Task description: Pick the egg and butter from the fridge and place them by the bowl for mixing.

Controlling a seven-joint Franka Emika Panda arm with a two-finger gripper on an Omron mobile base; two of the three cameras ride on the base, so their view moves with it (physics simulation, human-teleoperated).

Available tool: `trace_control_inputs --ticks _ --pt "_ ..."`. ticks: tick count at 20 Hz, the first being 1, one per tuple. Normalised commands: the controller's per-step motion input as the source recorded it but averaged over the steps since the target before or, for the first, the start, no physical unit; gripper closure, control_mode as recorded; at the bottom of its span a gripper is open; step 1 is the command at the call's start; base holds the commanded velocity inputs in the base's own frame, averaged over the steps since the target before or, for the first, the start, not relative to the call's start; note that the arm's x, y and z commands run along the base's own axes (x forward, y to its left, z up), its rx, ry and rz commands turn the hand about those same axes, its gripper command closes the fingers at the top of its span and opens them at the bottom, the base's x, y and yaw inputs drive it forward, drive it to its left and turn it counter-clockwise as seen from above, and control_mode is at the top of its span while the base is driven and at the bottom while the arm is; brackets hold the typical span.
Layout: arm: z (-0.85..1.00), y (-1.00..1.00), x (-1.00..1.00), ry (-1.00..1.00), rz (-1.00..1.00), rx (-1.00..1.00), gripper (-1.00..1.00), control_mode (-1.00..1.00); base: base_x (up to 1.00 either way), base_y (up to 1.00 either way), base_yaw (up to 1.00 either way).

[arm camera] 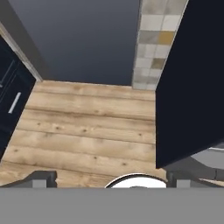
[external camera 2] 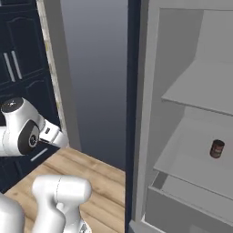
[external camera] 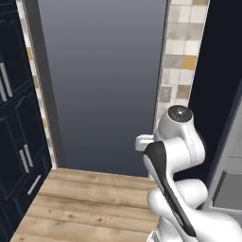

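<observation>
The fridge (external camera 2: 182,73) stands open on the right, with a light grey interior, sloping shelves and a drawer at the bottom. A sliver of it also shows at the right edge (external camera: 230,182). The egg, the butter and the bowl are out of view. My gripper (arm camera: 113,180) points down at the wooden floor (arm camera: 87,127), left of the fridge's dark navy side (arm camera: 188,87). Its two fingertips (arm camera: 41,178) stand far apart with nothing between them, so it is open. The white arm (external camera: 177,156) is folded up in front of the base.
A small dark red can (external camera 2: 217,149) stands on a middle fridge shelf. Navy handled cabinets (external camera: 14,118) line the left side. A grey panel (external camera: 101,85) and a strip of tiled wall (external camera: 182,56) lie straight ahead beyond the floor.
</observation>
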Motion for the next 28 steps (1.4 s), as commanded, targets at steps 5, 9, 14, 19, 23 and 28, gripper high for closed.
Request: trace_control_inputs --ticks 5,9,14,19,23,28 --pt "0.00 0.00 0.00 0.00 0.00 0.00 -1.00 1.00 -0.28 0.46 -0.06" --pt "0.00 0.00 0.00 0.00 0.00 0.00 -1.00 1.00 -0.26 1.00 0.01" --pt "0.00 0.00 0.00 0.00 0.00 0.00 -1.00 1.00 -1.00 0.60 -0.45" --pt "0.00 0.00 0.00 0.00 0.00 0.00 -1.00 1.00 -0.91 -0.35 -0.65" --pt "0.00 0.00 0.00 0.00 0.00 0.00 -1.00 1.00 -0.21 -1.00 -0.39" --pt "0.00 0.00 0.00 0.00 0.00 0.00 -1.00 1.00 0.29 -1.00 -0.07"
